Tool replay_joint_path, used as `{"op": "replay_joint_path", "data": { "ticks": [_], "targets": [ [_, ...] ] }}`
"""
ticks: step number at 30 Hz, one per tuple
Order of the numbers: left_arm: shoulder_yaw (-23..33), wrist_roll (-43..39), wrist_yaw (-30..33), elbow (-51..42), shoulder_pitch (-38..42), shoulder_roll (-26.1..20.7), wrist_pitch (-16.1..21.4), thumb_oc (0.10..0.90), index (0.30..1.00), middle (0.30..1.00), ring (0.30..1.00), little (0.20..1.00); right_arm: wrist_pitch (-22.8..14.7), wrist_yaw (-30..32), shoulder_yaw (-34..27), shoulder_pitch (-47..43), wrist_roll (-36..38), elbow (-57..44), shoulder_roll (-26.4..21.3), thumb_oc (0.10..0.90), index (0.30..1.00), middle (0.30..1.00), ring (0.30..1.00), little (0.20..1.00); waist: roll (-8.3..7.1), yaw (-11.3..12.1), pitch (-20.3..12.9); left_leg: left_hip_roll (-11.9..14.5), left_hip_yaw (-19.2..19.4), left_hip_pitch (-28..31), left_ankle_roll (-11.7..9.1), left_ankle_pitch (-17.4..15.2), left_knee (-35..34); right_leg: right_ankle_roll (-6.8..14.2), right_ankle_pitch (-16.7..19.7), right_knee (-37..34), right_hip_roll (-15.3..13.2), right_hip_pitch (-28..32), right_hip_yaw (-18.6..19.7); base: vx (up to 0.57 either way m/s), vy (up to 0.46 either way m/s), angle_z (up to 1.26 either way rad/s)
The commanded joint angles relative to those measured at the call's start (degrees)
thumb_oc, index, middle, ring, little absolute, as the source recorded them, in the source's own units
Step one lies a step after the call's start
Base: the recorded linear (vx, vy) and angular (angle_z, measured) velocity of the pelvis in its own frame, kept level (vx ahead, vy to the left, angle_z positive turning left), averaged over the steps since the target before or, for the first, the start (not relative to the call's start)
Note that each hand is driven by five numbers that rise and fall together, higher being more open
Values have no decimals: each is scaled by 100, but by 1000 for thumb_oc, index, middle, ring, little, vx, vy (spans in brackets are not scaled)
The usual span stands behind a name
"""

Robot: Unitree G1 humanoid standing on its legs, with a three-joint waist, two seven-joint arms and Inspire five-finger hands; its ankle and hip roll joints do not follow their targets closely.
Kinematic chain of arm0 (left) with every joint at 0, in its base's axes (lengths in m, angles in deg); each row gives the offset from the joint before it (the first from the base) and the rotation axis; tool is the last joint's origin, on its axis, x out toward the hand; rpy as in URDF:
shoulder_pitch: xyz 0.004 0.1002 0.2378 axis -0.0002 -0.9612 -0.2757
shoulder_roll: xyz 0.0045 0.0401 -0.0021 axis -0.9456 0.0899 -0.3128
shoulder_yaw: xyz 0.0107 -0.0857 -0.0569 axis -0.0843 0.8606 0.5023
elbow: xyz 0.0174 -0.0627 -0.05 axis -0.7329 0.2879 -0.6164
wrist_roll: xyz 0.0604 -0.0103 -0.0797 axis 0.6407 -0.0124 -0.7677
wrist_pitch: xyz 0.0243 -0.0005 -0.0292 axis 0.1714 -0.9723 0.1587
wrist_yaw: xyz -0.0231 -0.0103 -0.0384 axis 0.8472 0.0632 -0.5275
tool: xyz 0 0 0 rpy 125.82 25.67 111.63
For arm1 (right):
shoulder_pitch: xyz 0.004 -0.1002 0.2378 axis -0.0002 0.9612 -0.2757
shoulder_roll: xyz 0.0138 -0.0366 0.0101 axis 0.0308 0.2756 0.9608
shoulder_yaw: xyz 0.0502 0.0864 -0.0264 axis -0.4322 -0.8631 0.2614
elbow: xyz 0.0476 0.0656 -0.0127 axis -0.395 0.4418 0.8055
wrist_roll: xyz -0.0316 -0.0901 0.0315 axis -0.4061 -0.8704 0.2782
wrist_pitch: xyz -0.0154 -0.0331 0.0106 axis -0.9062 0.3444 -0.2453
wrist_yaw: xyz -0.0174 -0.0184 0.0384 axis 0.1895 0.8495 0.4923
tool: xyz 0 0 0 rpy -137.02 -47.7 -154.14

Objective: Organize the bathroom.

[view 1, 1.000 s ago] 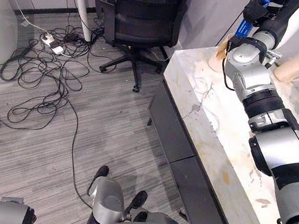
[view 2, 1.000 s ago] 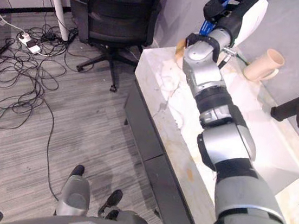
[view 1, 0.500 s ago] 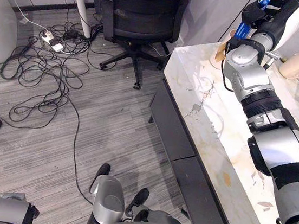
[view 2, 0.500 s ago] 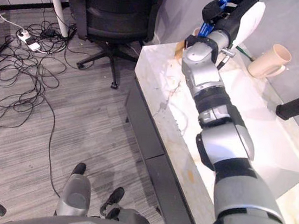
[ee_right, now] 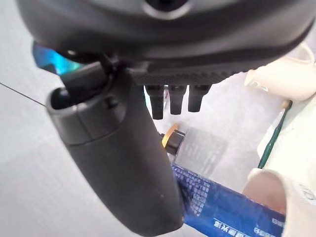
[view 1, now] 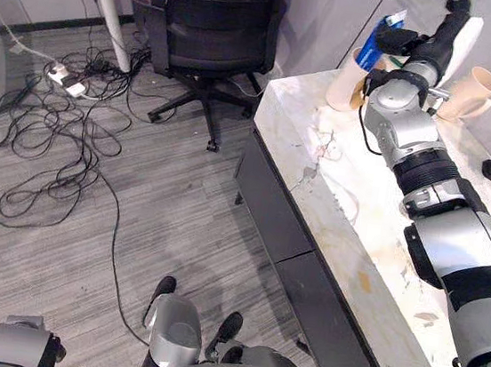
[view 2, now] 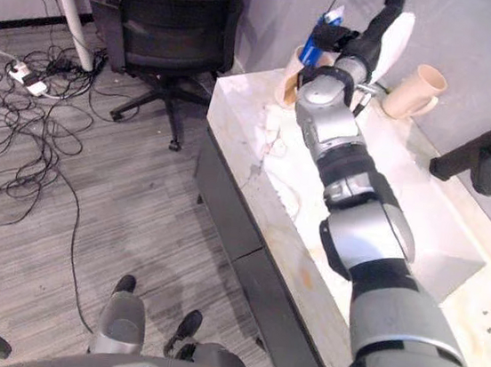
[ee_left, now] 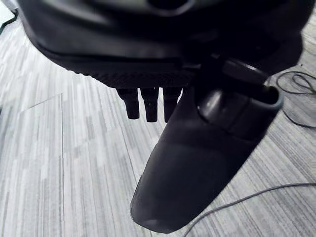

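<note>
**Right hand carried the toothpaste to the cup**

Left hand (ee_left: pixel 197 148) first: it hung low over the grey floor, fingers straight and relaxed, holding nothing, out of the play. Moving right, the marble counter (view 1: pixel 355 242) ran away from the robot, and at its far end stood a cream cup (view 1: pixel 344 77). Right over that cup was the right hand (view 1: pixel 424 44), arm stretched long across the counter, open beside a blue toothpaste tube (view 1: pixel 385 35), thumb spread away from the palm in the wrist view, the tube's lower end inside the cup. Further right sat a second cream mug (view 1: pixel 474 91) with a handle, and a green toothbrush (ee_right: pixel 274 136) lay beside it. By my read the tidy-up was midway: the tube was already in the cup and released, and the toothbrush was still loose on the counter.
</note>
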Motion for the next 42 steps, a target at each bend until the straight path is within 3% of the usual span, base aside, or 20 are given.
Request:
{"op": "replay_joint_path", "data": {
  "ticks": [1, 5, 17, 27, 31, 42],
  "targets": [
    [-566, 181, 200, 481, -425, -196, -153, 800, 900, 900, 900, 900, -295, -221, 33, -331, -550, -524, -97, 800, 900, 900, 900, 900, -72, -53, -658, 352, 455, -37, 107, 807, -514, 533, -661, 604, -533, -33, 466, 30, 119, -20],
    [-656, 148, 196, 444, -256, -81, -308, 800, 900, 900, 900, 900, -86, -465, -9, -231, -670, -580, 5, 800, 900, 900, 900, 900, -19, -140, -716, 289, 580, 27, 146, 712, -352, 541, -584, 496, -593, 111, 573, 27, 90, -12],
    [-677, 86, -56, 469, 194, -401, -367, 800, 900, 900, 900, 900, -438, -515, 163, -530, -453, -265, -139, 800, 900, 900, 900, 900, 41, -76, -351, 254, 486, -300, 143, 828, -489, 608, -558, 536, -692, -210, 378, -102, 7, 2],
    [-703, 31, -72, 343, 302, -427, -313, 800, 900, 900, 900, 900, -431, -550, 235, -585, -347, -386, -250, 800, 900, 900, 900, 900, 30, -74, -115, 298, 433, -450, 130, 872, -524, 653, -555, 611, -710, -422, 316, -65, -22, 15],
    [-660, -4, -62, 351, 195, -382, -290, 800, 900, 900, 900, 900, -417, -626, 243, -504, -389, -416, -280, 800, 900, 900, 900, 900, 1, -135, -131, 321, 514, -354, 135, 862, -567, 662, -555, 628, -713, -426, 336, 8, 23, -3],
    [-567, 248, -145, 362, -178, -171, -411, 800, 900, 900, 900, 900, 96, -1198, 245, -106, -682, -652, -526, 800, 900, 900, 900, 900, -104, -425, -548, 267, 880, 188, 202, 691, -518, 676, -510, 523, -710, -92, 600, 81, 48, -13]
  ]
}}
